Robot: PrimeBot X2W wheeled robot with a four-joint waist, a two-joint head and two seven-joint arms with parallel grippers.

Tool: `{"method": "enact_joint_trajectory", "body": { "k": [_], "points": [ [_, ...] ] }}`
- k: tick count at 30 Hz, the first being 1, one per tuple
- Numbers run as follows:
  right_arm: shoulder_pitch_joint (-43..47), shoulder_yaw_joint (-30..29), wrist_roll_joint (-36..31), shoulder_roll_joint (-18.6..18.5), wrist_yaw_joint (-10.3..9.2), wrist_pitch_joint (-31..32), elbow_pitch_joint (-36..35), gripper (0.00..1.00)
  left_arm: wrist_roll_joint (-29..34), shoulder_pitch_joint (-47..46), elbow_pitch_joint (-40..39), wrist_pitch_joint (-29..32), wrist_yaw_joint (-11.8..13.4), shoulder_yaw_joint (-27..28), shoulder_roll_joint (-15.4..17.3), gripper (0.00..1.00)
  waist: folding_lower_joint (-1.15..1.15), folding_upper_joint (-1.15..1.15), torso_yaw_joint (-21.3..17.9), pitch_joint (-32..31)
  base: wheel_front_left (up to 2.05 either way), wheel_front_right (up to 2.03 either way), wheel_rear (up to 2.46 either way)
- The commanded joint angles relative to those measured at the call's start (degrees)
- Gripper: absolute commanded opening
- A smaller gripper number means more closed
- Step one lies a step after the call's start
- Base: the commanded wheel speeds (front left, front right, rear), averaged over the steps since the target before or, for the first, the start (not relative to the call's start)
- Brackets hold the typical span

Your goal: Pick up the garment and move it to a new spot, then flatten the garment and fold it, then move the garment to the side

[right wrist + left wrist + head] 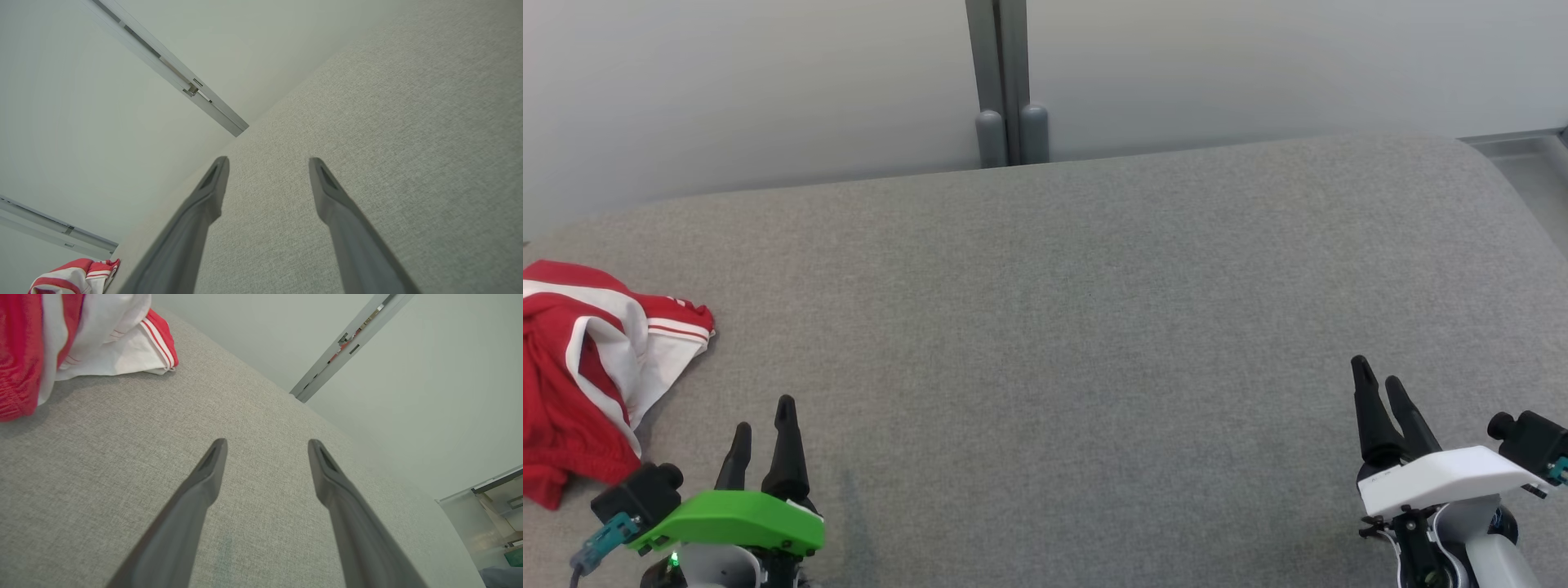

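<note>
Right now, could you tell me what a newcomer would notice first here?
The crumpled red and white garment at the left edge of the grey fabric surface stands out first. Then the two open grippers low in the head view: the left gripper green-capped, the right gripper white-capped.

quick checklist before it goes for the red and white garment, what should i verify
1. Left gripper open and empty: ok.
2. Right gripper open and empty: ok.
3. Garment located, crumpled at the left of the grey surface: ok.
4. Stretch between left gripper and garment free of obstacles: ok.
5. Garment's full outline seen: not ok, the head view's left edge cuts it off.
6. Bare room mid-surface for a new spot: ok.
</note>
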Motion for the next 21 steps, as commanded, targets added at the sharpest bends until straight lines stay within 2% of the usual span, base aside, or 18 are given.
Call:
{"method": "enact_joint_trajectory", "body": {
  "k": [1,21],
  "points": [
    [-1.0,-0.1,-2.4,-0.2,0.02,-0.7,-0.5,1.00,2.6,-1.4,-0.7,-0.7,0.4,-0.5,0.9,1.00,0.00,0.00,0.0,0.0,0.00,0.00,0.00],
    [-0.6,-0.4,-18.4,-0.2,0.02,-4.0,0.6,1.00,16.2,-0.4,-0.5,-4.0,3.9,-4.8,2.9,1.00,0.00,0.00,-0.3,-0.2,0.00,0.00,0.00]
  ]
}}
